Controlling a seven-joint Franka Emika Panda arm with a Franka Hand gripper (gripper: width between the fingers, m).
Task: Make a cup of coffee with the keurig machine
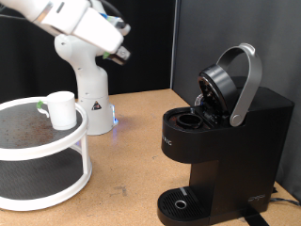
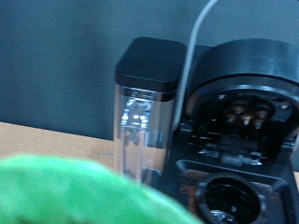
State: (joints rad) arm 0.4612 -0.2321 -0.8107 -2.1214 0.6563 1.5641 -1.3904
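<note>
I see the boxy matte black keurig machine standing on the wooden tabletop with its grey arched lid handle raised and the pod chamber open and seemingly empty, while the small plain white cylindrical cup sits on the top tier of a round white two-tier stand at the exterior view's left. My gripper hangs high, well apart from both; a blurred green shape fills the wrist view's foreground, perhaps a pod between the fingers, though I cannot tell how far they are open. I judge this the pod-loading step, which calls for careful alignment over the chamber.
</note>
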